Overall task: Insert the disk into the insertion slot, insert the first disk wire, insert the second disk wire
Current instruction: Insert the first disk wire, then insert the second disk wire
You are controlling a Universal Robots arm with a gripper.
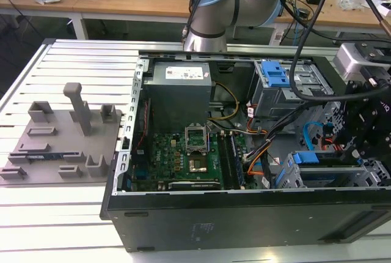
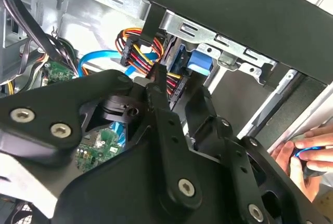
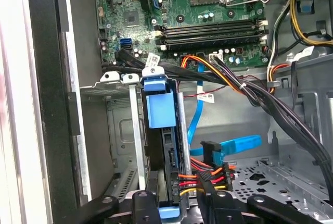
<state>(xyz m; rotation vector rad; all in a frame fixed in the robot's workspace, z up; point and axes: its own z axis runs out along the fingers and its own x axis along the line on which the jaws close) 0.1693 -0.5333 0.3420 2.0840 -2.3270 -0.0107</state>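
Note:
The disk sits in the insertion slot [image 3: 122, 130], with its blue caddy [image 3: 160, 110] at the mouth of the grey bay. In the exterior view the blue caddy [image 1: 305, 158] stands low in the case, toward that view's right. My gripper [image 3: 179, 185] is at the disk's rear edge, open at the black connector of the red, orange and yellow wire [image 3: 208, 174]. The second wrist view shows one fingertip [image 2: 157, 75] against that coloured wire [image 2: 136, 52], beside the blue caddy [image 2: 196, 62]. A flat blue wire [image 3: 237, 143] ends in a black plug [image 3: 210, 151] next to it.
The open black case [image 1: 244, 214] holds a green motherboard [image 1: 177, 153], a grey power supply [image 1: 180, 82] and a taller cage with a blue latch [image 1: 275, 74]. Thick black cables [image 3: 270, 99] cross near the bay. A person's hand [image 2: 302, 156] is outside the case wall.

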